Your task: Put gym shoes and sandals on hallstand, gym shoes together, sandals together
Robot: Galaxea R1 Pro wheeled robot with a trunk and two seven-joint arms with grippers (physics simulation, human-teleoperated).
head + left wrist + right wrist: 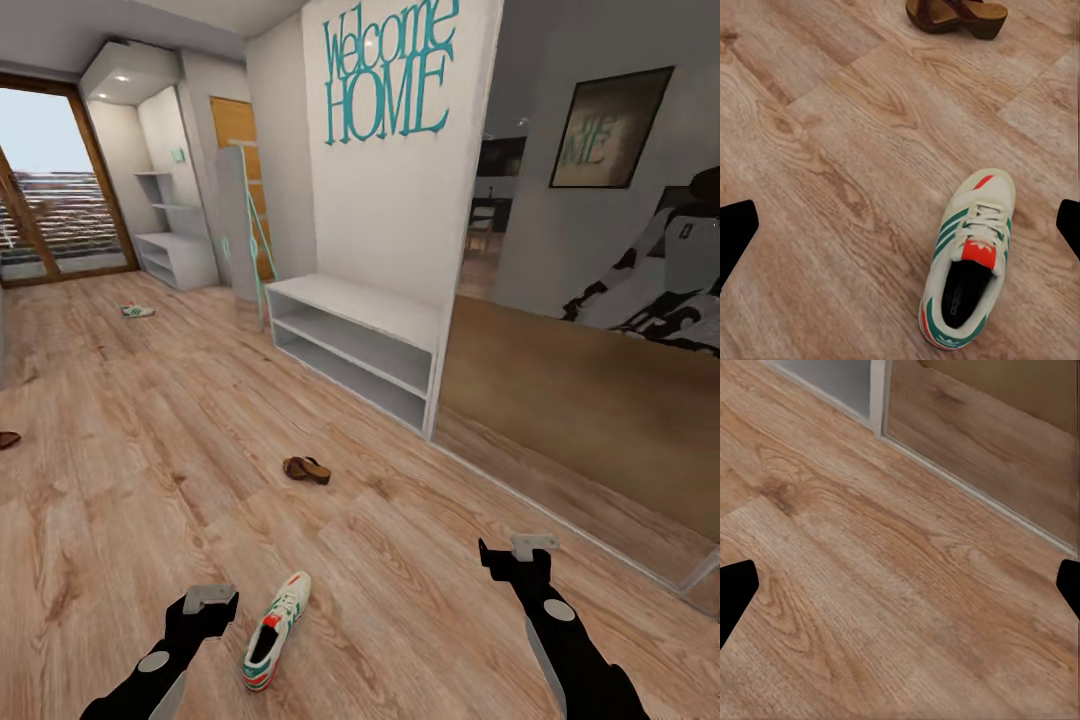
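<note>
One gym shoe (276, 630) just right of the open, empty left pincer (209, 596).

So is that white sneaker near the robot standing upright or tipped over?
Upright. The sneaker rests flat on its sole on the wood floor; its opening, laces and red tongue face up, and the left green-striped side shows much more than the right.

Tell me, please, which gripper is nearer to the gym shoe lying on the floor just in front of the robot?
The left. The left gripper hangs just beside the gym shoe, fingers apart and empty. The right gripper hangs well off on the shoe's other side, over bare floor.
</note>
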